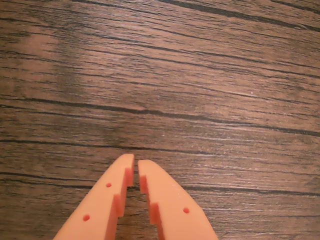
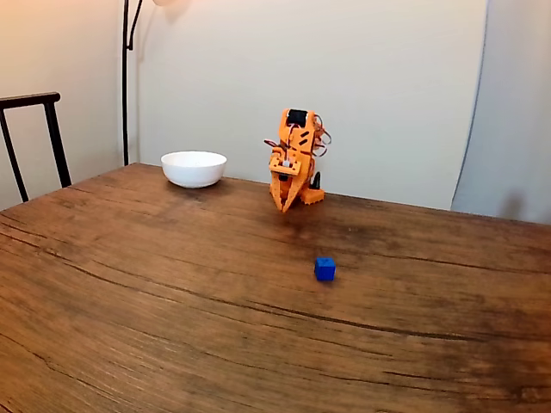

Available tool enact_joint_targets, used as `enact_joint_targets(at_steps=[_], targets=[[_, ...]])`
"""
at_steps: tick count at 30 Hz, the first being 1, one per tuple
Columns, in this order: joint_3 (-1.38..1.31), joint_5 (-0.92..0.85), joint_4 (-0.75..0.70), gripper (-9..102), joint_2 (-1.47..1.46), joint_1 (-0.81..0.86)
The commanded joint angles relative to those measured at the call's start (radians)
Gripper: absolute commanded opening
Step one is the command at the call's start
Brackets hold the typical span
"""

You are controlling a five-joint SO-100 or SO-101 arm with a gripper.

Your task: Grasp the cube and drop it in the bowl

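Stretching wide across the fixed view is a brown wooden table [image 2: 129, 301]. An orange arm [image 2: 295, 155] sits folded up at its far edge. The white bowl [image 2: 194, 168] stands just left of the arm. The gripper [image 1: 135, 162] points down at bare wood, its tips almost touching, holding nothing. The tiny blue cube [image 2: 325, 268] sits alone nearer the camera, well apart from bowl and arm.

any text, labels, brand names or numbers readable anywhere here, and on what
None can be read.
The cube: plain blue faces, no marking.
The bowl: plain white, no logo.
The gripper: bare orange plastic with small holes in the wrist view, no print.
The table: wood grain alone.
The arm: nothing legible at this size.
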State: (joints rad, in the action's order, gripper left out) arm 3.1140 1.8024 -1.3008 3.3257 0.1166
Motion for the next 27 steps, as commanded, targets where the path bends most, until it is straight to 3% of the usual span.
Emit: enact_joint_targets(at_steps=[1, 11, 27], targets=[[-0.003, 0.002, -0.040, 0, -0.008, -0.008], [-0.227, -0.051, -0.054, -1, -0.009, -0.241], [-0.526, 0.015, -0.051, -1, -0.043, -0.210]])
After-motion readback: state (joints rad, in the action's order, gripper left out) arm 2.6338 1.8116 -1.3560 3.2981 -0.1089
